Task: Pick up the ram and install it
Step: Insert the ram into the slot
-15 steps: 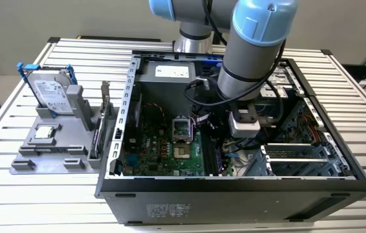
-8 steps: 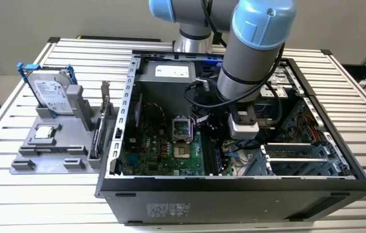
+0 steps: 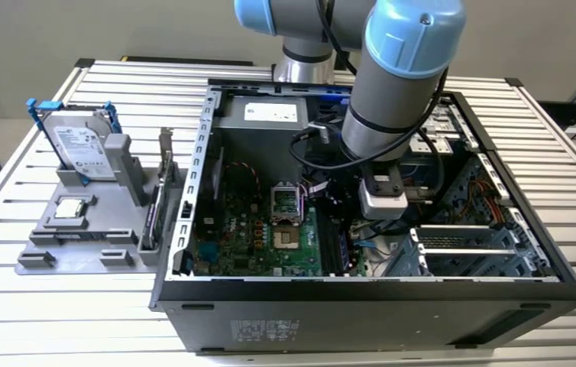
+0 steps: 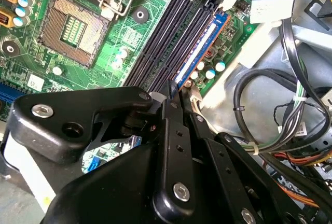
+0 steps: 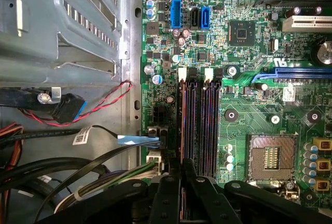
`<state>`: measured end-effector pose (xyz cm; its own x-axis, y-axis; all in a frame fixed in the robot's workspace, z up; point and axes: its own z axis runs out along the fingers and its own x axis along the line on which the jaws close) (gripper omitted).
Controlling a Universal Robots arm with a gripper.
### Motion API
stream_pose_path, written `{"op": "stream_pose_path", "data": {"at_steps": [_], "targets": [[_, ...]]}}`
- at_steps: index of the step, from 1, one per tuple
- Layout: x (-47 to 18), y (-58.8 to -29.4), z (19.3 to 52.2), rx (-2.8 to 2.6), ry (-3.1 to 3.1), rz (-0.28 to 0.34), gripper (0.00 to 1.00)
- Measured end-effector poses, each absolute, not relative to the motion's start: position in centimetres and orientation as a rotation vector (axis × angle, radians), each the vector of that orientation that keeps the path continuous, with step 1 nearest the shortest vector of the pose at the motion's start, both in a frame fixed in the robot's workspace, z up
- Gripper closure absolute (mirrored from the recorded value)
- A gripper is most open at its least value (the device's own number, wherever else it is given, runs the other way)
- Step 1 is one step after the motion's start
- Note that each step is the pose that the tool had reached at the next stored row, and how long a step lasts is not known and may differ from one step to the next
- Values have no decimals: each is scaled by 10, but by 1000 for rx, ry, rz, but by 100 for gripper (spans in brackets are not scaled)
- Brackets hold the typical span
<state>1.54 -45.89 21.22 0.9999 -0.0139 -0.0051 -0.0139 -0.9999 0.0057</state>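
We're deep inside the computer case point(image 3: 370, 306) now, with the arm point(image 3: 390, 92) reaching down over the motherboard point(image 5: 249, 53) at its edge nearest the drive bays.

In both wrist views the gripper point(image 4: 175, 90) point(image 5: 181, 168) sits right at the end of the memory slots point(image 5: 210, 125). Its jaws are drawn narrow, pinched around a thin board. That's the ram point(image 4: 205, 45). We see it edge-on as a slim blue-and-white strip standing in the outermost slot, the one closest to the motherboard's edge.

So the pick-up looks done to us, and the stick is lined up in its slot. What we can't tell is whether it's pressed fully home or whether the end latches have snapped over it. We'd call the install underway, not finished.

The neighbouring slots run dark alongside, just beside the ram. Beyond them is the open processor socket point(image 5: 271, 156), well clear of the fingers. The crowding is on the other side, where a bundle of black cables point(image 4: 259, 94) loops just off the motherboard's edge, near the gripper's linkage, and a red-and-black wire pair point(image 5: 104, 105) trails across the metal wall. Nothing lies across the slot itself.

Out on the slatted table point(image 3: 23, 306), beside the case, a grey fixture point(image 3: 84, 229) holds a hard drive point(image 3: 82, 149) upright.
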Motion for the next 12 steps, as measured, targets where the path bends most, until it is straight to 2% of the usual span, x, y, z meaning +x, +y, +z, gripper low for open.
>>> {"op": "stream_pose_path", "data": {"at_steps": [3,4,12], "targets": [[16,-458,211,3140,-22,-7,100],[16,-458,211,3139,-22,-7,0],[15,-459,220,3136,-22,-9,0]]}}
